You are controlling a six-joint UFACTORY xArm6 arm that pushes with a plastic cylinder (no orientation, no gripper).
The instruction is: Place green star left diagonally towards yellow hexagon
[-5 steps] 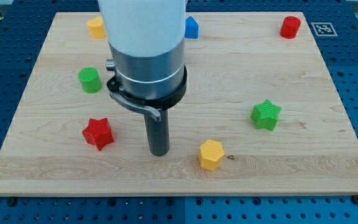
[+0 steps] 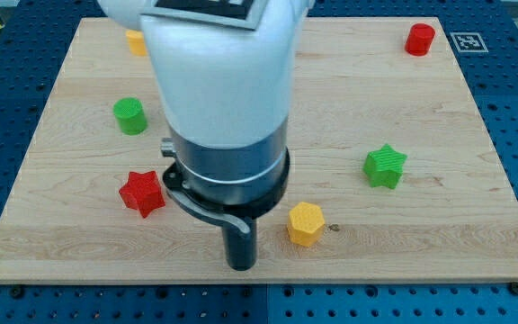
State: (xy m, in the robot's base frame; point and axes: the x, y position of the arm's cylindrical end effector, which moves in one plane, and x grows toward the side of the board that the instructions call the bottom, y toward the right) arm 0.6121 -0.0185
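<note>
Wooden board (image 2: 475, 117): blocks scattered. Arm: no pincer to open or close, only a rod. My tip (image 2: 242, 266) has slid from mid-board toward the bottom edge, now just left of the yellow hexagon (image 2: 305, 223). Green star (image 2: 385, 166), right side, untouched; the approach is probably still underway. Red star (image 2: 141, 193), left.

The pale wooden board (image 2: 403, 117) shows smooth, matt grain. The ribbed green plastic star (image 2: 385, 166) and yellow plastic hexagon (image 2: 305, 223) look matt. The white arm casing (image 2: 223, 81) appears glossy.
</note>
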